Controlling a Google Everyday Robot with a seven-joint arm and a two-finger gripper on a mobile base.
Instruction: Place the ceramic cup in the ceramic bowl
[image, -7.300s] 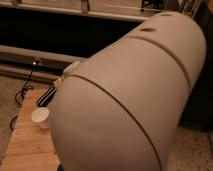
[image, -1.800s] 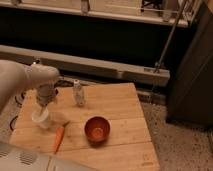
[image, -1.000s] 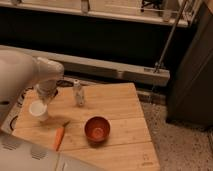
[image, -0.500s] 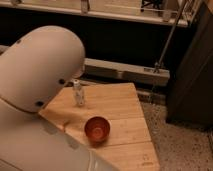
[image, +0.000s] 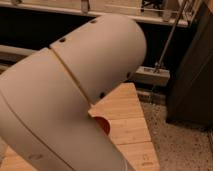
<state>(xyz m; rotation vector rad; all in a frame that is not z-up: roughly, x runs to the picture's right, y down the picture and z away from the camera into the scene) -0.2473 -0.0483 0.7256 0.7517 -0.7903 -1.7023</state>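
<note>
the hand is out of view, hidden somewhere behind the robot's own arm (image: 75, 100), so i cannot tell whether it is apart, together, or clamped on anything. the arm's smooth white shell fills the left and middle of the view, with a curved seam between two segments and a few small dark holes. the ceramic cup is hidden too. only a sliver of the ceramic bowl (image: 103, 125) shows, a glossy orange-red arc at the shell's right edge, resting on the pale wooden tabletop (image: 125, 112). right of the tabletop lies speckled floor (image: 175, 145). a dark cabinet (image: 192, 65) stands at the far right, with a slanted metal pole (image: 170, 42) beside it.
</note>
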